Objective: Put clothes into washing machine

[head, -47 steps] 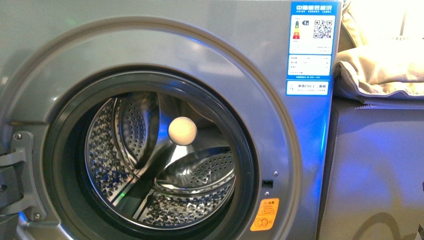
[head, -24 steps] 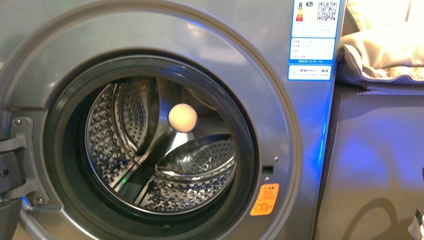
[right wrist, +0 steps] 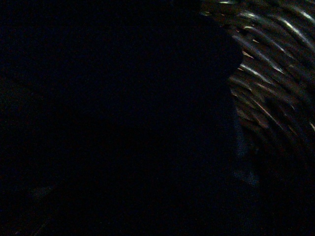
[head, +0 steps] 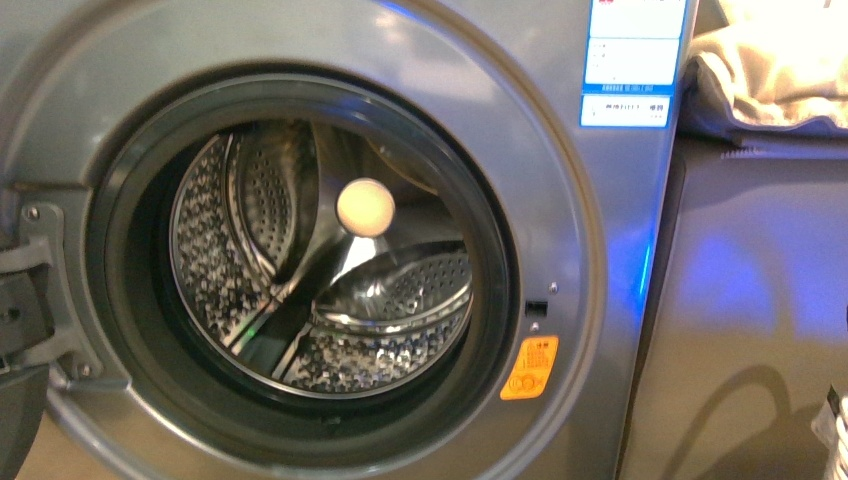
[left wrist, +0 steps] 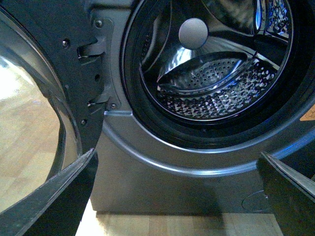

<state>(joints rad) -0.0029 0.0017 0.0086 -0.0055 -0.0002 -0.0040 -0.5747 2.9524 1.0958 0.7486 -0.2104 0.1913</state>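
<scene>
The washing machine (head: 600, 250) fills the front view, silver-grey, with its round dark-rimmed porthole (head: 300, 265) open onto the perforated steel drum (head: 400, 320). A pale round knob (head: 365, 207) shows at the drum's back. The clothes are out of view. My left gripper (left wrist: 174, 196) is open, low in front of the washer's lower front panel. Its dark fingers (left wrist: 59, 196) stand far apart with nothing between them. From the left wrist I see the drum (left wrist: 216, 78) and the open door (left wrist: 34, 113) on its hinge. The right wrist view is dark.
A grey-brown cabinet (head: 760, 300) stands right of the washer with a beige folded cloth (head: 770, 70) on top. An orange warning sticker (head: 530, 368) and blue-white labels (head: 625, 75) mark the washer's front. Light wooden floor (left wrist: 172, 226) lies below the machine.
In the front view the washer's front and the beige cloth have slid upward in the picture; the labels now sit at the top edge. A small pale object has come in at the lower right corner.
</scene>
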